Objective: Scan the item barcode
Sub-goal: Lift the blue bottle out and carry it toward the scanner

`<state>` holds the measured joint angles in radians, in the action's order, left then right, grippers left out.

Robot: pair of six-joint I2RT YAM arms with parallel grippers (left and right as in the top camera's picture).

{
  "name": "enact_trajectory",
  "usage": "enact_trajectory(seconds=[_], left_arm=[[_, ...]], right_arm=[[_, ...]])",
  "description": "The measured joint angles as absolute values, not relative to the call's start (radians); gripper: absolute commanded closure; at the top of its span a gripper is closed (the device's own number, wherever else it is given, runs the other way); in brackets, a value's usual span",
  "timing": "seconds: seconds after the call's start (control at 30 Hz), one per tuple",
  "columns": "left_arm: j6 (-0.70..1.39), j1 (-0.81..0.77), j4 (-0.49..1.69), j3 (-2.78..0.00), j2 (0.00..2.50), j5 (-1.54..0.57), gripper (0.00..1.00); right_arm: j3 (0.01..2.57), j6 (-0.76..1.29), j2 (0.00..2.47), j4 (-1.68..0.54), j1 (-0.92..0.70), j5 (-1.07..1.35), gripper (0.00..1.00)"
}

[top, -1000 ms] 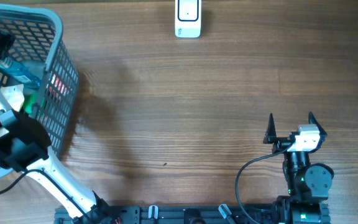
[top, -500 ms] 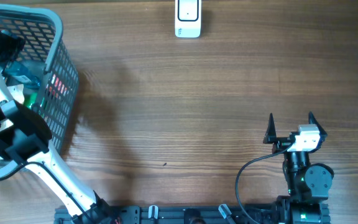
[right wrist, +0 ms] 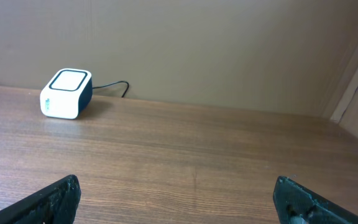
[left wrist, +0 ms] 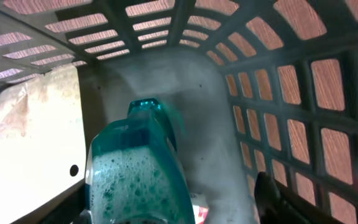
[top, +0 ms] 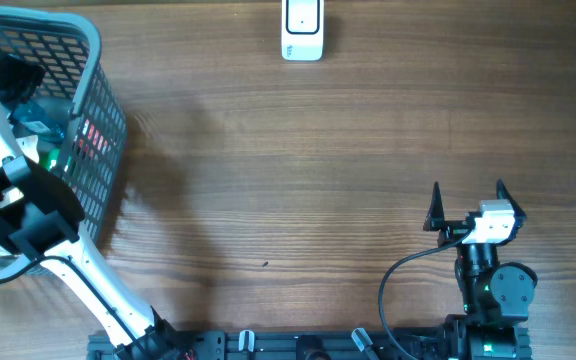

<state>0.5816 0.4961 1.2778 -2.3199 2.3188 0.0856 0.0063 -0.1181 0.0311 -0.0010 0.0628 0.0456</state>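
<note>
Two grippers: inside the grey basket [top: 103, 130], the left gripper [left wrist: 169, 205] straddles a teal bottle [left wrist: 135, 174], grip impossible to tell; the right gripper [top: 468, 198], well outside the basket, stands wide open.

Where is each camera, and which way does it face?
Overhead: above the table, facing down; left arm and right arm show.
Left wrist: inside the basket, facing a bottle; one finger shows.
Right wrist: low, facing across the table at the scanner; both fingers show.
Shared: the scanner, in overhead and right wrist.
</note>
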Motion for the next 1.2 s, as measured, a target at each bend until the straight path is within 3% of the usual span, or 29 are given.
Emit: enact_trajectory(seconds=[0.17,0.4,0.83,1.2], left_arm=[[0.582,0.496,1.279,-2.32,2.319,0.098,0.69],[0.582,0.496,1.298,-2.322,2.319,0.101,0.74],[0.582,0.495,1.367,-2.313,2.27,0.107,0.7],[0.582,0.495,1.393,-2.31,1.866,0.107,0.69]], right_arm=[[0.006,-0.118,0.031,-0.001,0.063,0.045,0.0],[0.006,-0.118,0.031,-0.001,0.063,0.046,0.0],[0.006,-0.118,0.031,-0.001,0.063,0.046,0.0],[0.006,-0.118,0.031,-0.001,0.063,0.045,0.0]])
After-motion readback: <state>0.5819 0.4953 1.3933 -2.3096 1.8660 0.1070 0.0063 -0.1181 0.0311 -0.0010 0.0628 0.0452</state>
